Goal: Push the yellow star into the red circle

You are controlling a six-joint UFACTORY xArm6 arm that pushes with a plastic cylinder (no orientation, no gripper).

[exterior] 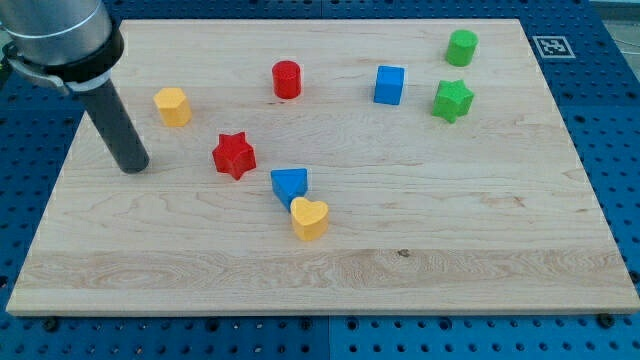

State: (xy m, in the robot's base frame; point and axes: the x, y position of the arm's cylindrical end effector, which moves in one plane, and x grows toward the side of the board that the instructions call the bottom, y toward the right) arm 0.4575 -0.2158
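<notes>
1. pale wooden desk (480, 260) resting on a blue perforated base (615, 120).
2. dark rod, its lower end my tip (133, 168), stands on the desk at the view's left; there is no gripper on this arm, so no opening to report.
3. yellow block of unclear shape (173, 106) lies just up and right of my tip, apart from it.
4. red cylinder block (287, 79) sits right of that yellow block, well apart.
5. red star block (234, 155) lies right of my tip.
6. blue block (290, 184) touches a yellow heart block (309, 217) below it.
7. blue cube (390, 85), green star block (453, 101) and green cylinder block (462, 47) occupy the view's upper right.
</notes>
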